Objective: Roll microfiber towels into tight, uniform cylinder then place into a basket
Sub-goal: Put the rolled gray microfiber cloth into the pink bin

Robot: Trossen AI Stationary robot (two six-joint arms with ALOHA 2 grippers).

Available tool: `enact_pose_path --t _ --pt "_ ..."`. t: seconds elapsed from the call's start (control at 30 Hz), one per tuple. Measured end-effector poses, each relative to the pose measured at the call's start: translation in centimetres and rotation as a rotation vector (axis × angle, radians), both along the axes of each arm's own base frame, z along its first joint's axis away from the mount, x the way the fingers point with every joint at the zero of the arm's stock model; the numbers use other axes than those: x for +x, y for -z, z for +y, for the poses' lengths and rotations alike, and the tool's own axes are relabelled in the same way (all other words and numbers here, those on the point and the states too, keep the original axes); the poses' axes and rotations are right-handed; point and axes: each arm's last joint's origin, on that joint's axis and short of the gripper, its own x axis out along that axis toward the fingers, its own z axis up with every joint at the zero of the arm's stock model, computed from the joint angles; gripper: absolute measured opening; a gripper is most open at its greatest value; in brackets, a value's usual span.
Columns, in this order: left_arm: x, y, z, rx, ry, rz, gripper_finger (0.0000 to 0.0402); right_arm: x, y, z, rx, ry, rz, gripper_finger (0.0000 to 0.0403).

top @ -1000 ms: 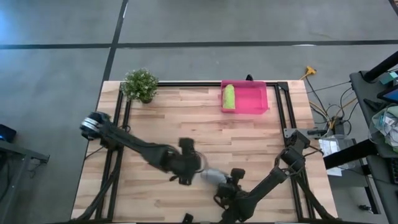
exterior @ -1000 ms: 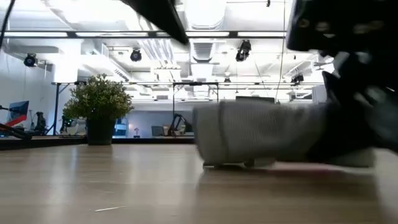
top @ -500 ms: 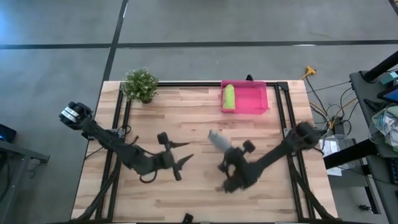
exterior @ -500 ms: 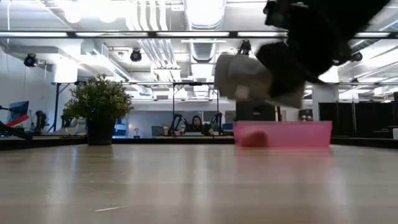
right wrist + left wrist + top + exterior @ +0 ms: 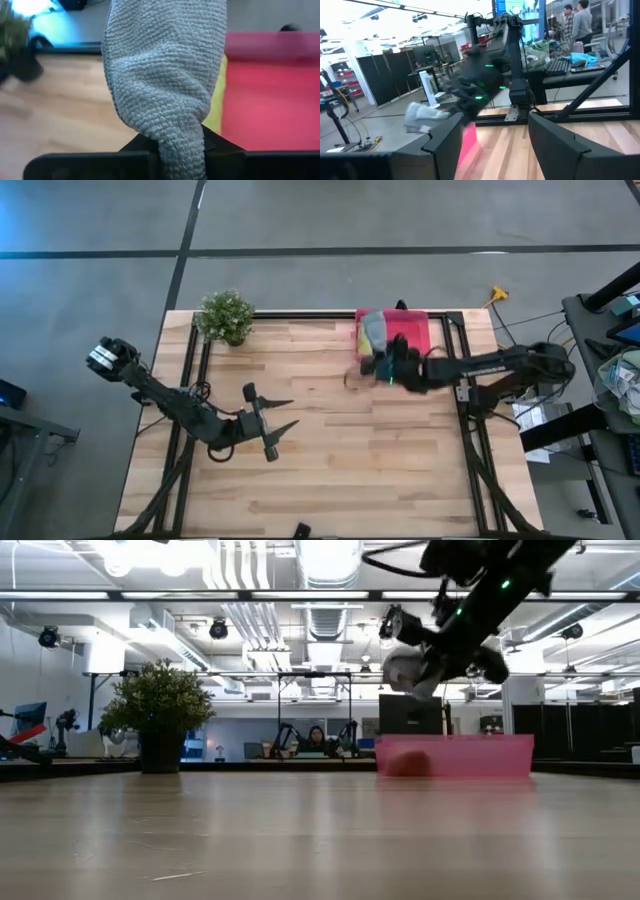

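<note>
Holding rolled grey towel (image 5: 165, 85) over pink basket (image 5: 412, 332): your right gripper (image 5: 378, 366), jaws clamped on it. Green towel (image 5: 218, 102) inside basket. Left gripper (image 5: 278, 427) over table middle, fingers apart, nothing between.

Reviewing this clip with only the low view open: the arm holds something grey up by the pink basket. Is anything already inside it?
Observer: Yes, a rolled lime green towel lies along one side of the basket.
Operator: Is the grey towel actually gripped?
Observer: The right gripper is shut on the grey towel, its roll hanging above the basket's edge.
Operator: Where's the other arm?
Observer: The left gripper is open, over the table's near left part, holding nothing.
</note>
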Motion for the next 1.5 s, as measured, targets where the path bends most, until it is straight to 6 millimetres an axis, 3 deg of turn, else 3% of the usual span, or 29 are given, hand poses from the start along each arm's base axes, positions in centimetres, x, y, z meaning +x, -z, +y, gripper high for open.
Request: enact_pose_path --t 0.17,0.3,0.6,0.87,1.03,1.2,1.5 --pt "0.1 -0.2 0.0 0.008 0.004 -0.001 0.0207 -0.8 0.7 -5.5 0.065 0.013 -0.1 0.0034" --pt "-0.2 -0.5 0.0 0.049 0.0 0.005 0.0207 -2.0 1.5 -8.7 0.071 0.103 -0.045 0.0034" --pt "-0.7 -1.1 0.4 0.153 -0.017 0.026 0.0207 -3.3 5.2 -12.3 0.201 0.146 0.239 0.0034" --pt "-1.6 -2.2 1.0 0.198 -0.03 0.029 0.0207 -0.6 9.0 -14.1 0.316 0.095 0.374 0.0034" --pt "-2.4 -2.4 1.5 0.224 -0.033 0.084 0.0207 1.4 9.6 -15.1 0.347 0.089 0.424 0.0034" --pt "-3.0 -2.3 1.9 0.204 -0.048 0.117 0.0207 2.3 8.6 -15.1 0.38 0.053 0.486 0.0034" --pt "-3.0 -2.3 1.9 0.177 -0.045 0.11 0.0207 3.1 5.3 -13.2 0.386 -0.032 0.538 0.0034"
